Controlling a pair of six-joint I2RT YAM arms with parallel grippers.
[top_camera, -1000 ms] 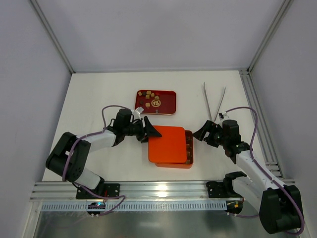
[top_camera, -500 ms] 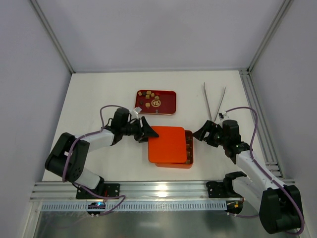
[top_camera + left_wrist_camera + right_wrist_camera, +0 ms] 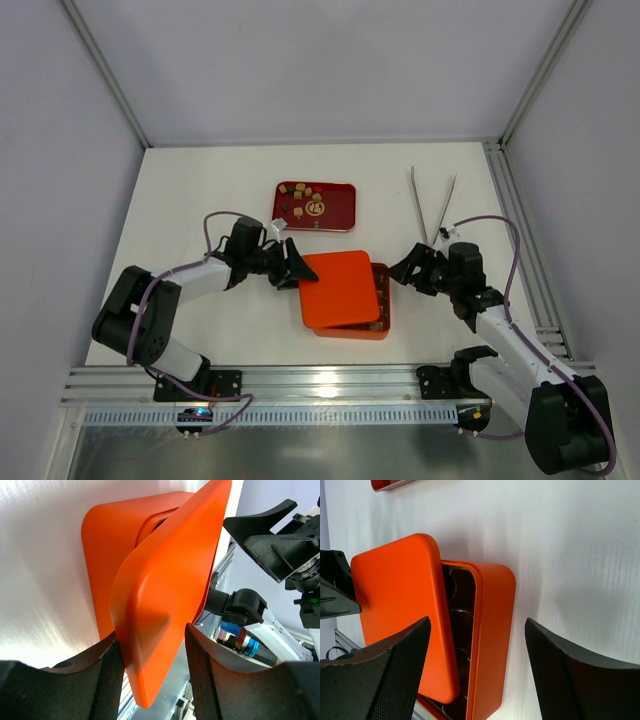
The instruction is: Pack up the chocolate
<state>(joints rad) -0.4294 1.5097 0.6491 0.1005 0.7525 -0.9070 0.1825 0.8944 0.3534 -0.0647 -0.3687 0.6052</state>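
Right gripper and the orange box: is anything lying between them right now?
Nothing. Only bare white table separates the open right gripper from the orange box; the top external and right wrist views both show it.

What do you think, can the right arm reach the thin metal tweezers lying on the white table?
Probably yes: the right gripper is open and empty, and the thin metal tweezers lie just beyond it with nothing between.

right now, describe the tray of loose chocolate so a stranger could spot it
On the white table, find the bright orange box in the middle. Just beyond it, toward the table's far edge, lies the red tray. It is darker, shallow and open, with loose chocolate scattered over its left half, unlike the box half under its lid.
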